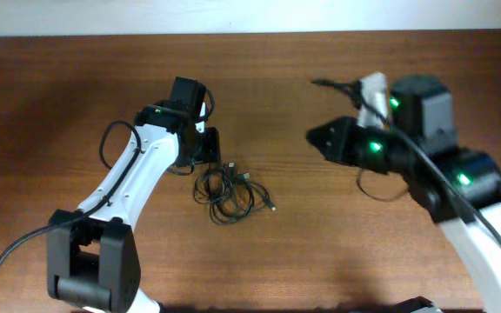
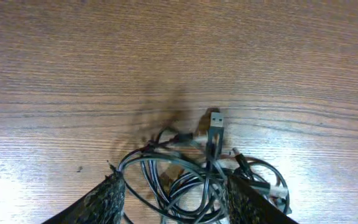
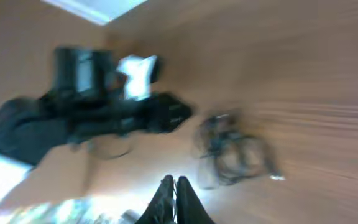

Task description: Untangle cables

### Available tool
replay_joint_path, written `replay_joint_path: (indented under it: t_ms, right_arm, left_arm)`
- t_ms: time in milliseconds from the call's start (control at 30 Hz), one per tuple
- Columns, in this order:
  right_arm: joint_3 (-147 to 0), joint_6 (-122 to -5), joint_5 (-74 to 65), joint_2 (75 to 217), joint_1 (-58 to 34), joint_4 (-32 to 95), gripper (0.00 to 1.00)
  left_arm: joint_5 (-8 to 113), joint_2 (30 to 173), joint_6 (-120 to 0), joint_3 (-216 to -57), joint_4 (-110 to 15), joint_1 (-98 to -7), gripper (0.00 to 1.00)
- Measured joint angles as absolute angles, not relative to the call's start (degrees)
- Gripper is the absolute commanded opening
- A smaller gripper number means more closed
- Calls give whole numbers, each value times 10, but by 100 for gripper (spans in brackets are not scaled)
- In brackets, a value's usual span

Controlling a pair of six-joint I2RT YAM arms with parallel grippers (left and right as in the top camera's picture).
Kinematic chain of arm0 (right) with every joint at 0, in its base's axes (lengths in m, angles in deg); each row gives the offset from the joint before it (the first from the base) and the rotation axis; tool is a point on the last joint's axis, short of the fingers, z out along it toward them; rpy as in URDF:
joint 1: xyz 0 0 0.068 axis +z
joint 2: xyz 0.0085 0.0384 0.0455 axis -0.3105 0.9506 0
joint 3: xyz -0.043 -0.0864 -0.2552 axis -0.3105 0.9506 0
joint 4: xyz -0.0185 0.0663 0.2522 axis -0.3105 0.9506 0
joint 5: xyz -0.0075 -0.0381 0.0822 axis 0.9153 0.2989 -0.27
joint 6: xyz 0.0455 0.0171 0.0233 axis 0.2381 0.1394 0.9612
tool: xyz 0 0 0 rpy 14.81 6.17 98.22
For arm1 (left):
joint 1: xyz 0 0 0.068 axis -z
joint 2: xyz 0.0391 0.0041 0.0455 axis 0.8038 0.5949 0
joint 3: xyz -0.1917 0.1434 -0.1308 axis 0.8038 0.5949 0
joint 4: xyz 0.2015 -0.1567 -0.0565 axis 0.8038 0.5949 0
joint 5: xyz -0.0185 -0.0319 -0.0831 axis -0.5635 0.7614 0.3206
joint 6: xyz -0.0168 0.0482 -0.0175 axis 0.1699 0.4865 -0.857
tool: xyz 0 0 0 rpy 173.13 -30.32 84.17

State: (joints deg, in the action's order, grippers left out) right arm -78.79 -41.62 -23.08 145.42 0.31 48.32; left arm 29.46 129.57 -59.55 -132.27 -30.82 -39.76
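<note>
Left gripper [image 2: 174, 185] sits half-open astride the bunched cables [image 2: 211, 146], nothing pinched yet. Right gripper [image 3: 174, 194] hangs shut and empty, off right. Next, it needs to pinch one strand and draw it clear.

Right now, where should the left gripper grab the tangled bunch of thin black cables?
The dark, metal-tipped plug poking clear of the thin black cables, probably from straight above: it stands free on the bare wooden table, while the loops overlap.
</note>
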Motion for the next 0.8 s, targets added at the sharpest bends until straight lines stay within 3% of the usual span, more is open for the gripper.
replay_joint_path:
  t_ms: [33,133,267,500,567,800]
  right_arm:
    - [-788,-416,-193,1442,3,499,5]
    - [-789,-416,-121,1430,3,526,24]
    - [-789,-419,-91,1444,3,554,39]
    - [-789,-418,-93,1529,3,561,43]
    - [-789,-419,-105,1558,3,561,43]
    - [-789,-421,-124,1607,3,567,48]
  left_arm:
    - [293,1296,-596,-1323,-308,-397,53]
    - [294,1296,-596,-1323,-308,-397,56]
    - [298,1296,-596,-1323,-298,-397,57]
    - [352,1296,-596,-1323,-222,-380,58]
    - [360,1296,-596,-1323,-210,-356,50]
    - [362,1296,-659,-1321,-201,-304,50]
